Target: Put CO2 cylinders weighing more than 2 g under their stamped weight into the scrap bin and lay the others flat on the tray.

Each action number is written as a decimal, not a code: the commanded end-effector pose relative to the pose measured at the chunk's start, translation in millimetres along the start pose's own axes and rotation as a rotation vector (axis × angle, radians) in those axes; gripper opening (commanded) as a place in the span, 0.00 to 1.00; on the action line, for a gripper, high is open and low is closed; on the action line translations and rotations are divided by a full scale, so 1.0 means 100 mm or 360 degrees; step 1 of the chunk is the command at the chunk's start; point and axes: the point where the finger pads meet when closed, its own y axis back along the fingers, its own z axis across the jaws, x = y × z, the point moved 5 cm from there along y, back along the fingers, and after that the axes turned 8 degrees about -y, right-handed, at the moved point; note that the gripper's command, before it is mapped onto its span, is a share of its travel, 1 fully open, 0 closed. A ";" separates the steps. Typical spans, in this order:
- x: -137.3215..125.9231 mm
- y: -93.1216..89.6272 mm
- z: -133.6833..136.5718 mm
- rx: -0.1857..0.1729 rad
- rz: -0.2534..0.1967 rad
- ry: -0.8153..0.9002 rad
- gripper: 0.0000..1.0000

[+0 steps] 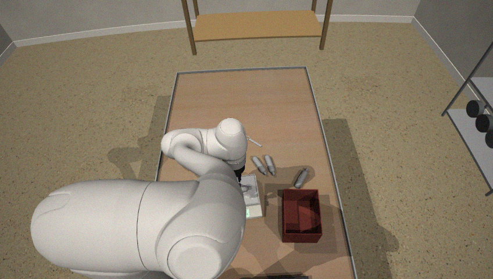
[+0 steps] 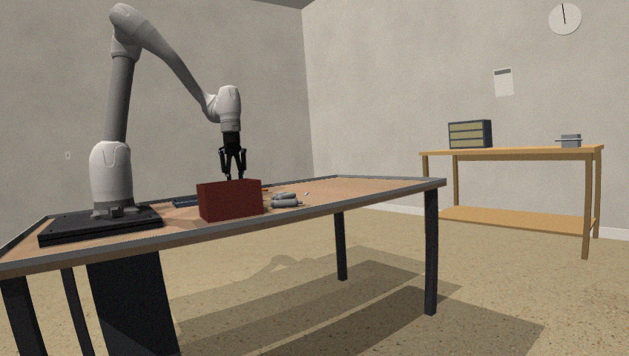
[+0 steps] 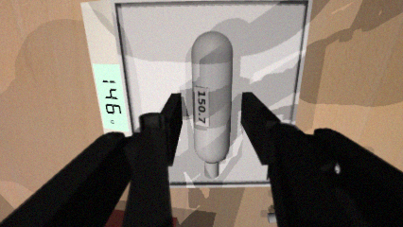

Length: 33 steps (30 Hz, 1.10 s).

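A grey CO2 cylinder [image 3: 211, 90] stamped 150.7 lies flat on the white scale [image 3: 142, 57]. The scale's green display [image 3: 113, 96] reads 146. My gripper [image 3: 211, 108] hangs just above it, open, with a finger on each side of the cylinder and a gap on both sides. In the overhead view the scale [image 1: 252, 197] is partly hidden by my arm. Two more cylinders [image 1: 264, 164] lie side by side beyond the scale, and a third [image 1: 300, 177] lies behind the red scrap bin [image 1: 300, 214]. A low dark tray [image 2: 184, 202] shows behind the bin in the side view.
A small metal pin [image 1: 254, 141] lies on the table past the cylinders. My arm's base plate [image 2: 99, 222] takes up the near end of the table. A wooden side table [image 2: 512, 185] and a wire shelf [image 1: 477, 121] stand off the table.
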 end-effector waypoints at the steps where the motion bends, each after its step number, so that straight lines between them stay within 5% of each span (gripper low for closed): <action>1: 0.00 0.01 0.00 -0.0002 0.0001 0.0000 0.40; 27: 0.00 0.01 0.00 -0.0002 0.0001 0.0000 0.40; 33: 0.00 0.12 0.00 -0.0002 0.0001 0.0000 0.40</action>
